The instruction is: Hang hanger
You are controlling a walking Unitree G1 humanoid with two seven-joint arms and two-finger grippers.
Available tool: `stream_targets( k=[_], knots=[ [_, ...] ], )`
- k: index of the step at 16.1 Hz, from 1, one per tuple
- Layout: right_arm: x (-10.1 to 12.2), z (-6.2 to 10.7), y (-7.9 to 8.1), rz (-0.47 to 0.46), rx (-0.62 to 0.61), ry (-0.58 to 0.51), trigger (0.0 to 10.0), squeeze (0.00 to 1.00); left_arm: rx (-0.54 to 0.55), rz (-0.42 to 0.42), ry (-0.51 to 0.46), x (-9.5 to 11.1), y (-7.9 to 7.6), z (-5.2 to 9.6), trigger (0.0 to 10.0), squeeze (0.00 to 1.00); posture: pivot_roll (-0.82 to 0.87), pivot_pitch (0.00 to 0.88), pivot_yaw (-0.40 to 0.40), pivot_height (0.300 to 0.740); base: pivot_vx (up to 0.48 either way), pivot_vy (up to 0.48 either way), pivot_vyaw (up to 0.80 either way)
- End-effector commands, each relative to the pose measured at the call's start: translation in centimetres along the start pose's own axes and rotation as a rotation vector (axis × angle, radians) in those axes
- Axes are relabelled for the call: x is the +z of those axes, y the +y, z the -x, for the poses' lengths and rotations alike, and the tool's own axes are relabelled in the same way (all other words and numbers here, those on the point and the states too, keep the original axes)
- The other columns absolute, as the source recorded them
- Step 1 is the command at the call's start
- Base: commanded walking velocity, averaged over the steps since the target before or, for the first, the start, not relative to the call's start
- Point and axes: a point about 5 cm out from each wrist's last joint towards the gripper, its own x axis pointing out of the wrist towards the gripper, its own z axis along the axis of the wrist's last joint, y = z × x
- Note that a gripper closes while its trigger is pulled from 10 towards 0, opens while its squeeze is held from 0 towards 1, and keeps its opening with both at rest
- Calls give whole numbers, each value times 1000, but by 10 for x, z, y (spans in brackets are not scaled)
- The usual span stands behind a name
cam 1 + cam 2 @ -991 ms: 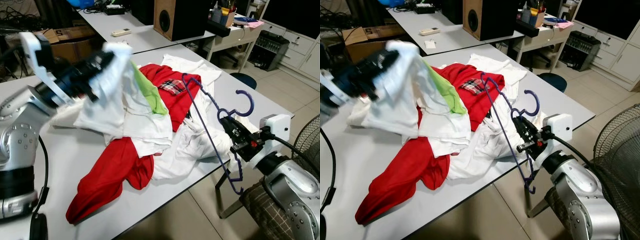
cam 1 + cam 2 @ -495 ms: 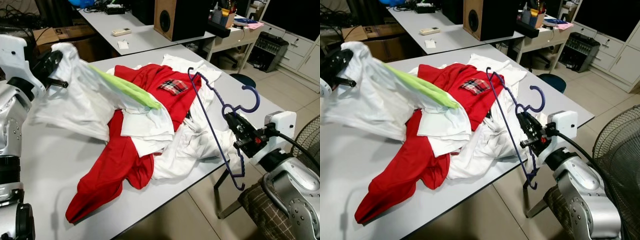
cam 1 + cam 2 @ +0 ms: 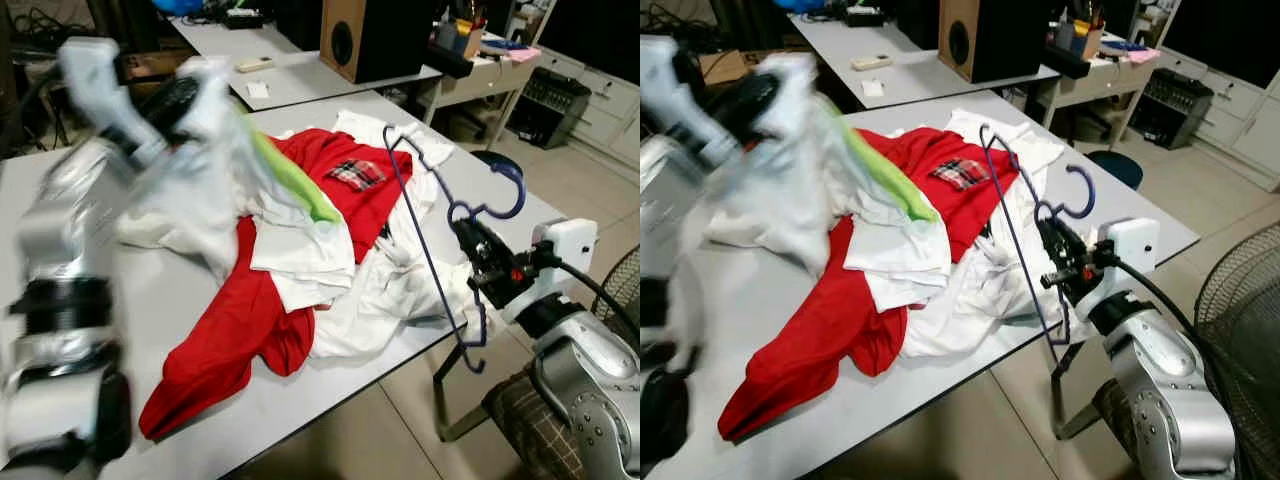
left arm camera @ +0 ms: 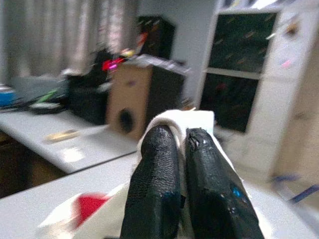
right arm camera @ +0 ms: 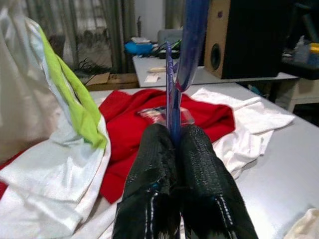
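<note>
A purple wire hanger (image 3: 428,238) stands upright over the table's right edge, its hook (image 3: 497,190) curling up and to the right. My right gripper (image 3: 467,236) is shut on the hanger just below the hook. In the right wrist view the hanger's wire (image 5: 175,94) rises from between the two black fingers (image 5: 149,189). My left gripper (image 3: 170,98) is raised at the far left, blurred, and shut on a white garment (image 3: 200,170) with a lime-green part (image 3: 290,180), which drapes from it down to the pile. White cloth (image 4: 174,122) is pinched between the fingertips.
A heap of red (image 3: 240,320) and white clothes (image 3: 390,290) covers the grey table (image 3: 180,290). Behind it stands a second table with a wooden speaker (image 3: 375,40). A fan (image 3: 1240,330) stands at the right, and a chair (image 3: 520,410) sits under my right arm.
My left arm has swung back in from the far left toward the pile, carrying the white garment closer. The right gripper and hanger have barely moved.
</note>
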Motion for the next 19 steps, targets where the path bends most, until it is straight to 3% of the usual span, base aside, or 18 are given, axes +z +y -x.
stream_targets(
  k=[1,2,7,9,10,11,12,15,17,18,19],
  knots=[
    [6,2,-5,13,-37,-35,10000,0,-48,-18,22,-4,-13,-10,0,0,6,0,-5,740,0,0,0],
    [7,5,-7,17,-68,-48,10000,0,-73,-40,75,-20,-25,-22,0,0,-8,0,16,740,0,0,0],
    [7,22,-7,23,-145,-63,10000,0,-175,-43,137,-37,-53,-38,0,0,-61,0,98,740,0,0,0],
    [6,27,-6,25,-163,-65,10000,0,-339,-59,139,-41,-71,-36,0,0,-74,0,113,740,0,0,0],
    [7,29,-6,26,-169,-68,10000,0,-582,-42,176,-45,-89,-22,0,0,-81,0,119,740,0,0,0],
    [7,30,-6,27,-173,-69,10000,0,-744,-59,215,-49,-99,-8,0,0,-82,0,120,740,0,0,0],
    [8,31,-7,29,-174,-70,10000,0,-866,-84,303,-59,-99,11,0,0,-86,0,119,740,0,0,0],
    [7,30,-4,39,-153,-59,10000,0,-904,-211,540,-93,-79,51,0,0,-82,0,99,740,0,0,0],
    [7,28,-1,42,-139,-52,10000,0,-871,-276,615,-104,-71,61,0,0,-82,0,93,740,0,0,0],
    [7,27,-1,45,-132,-50,10000,0,-860,-308,640,-107,-68,65,3412,0,-84,0,90,740,0,0,0],
    [6,26,0,48,-122,-44,10000,0,-821,-345,654,-111,-64,69,10000,0,-82,0,84,740,0,0,0]
  ],
)
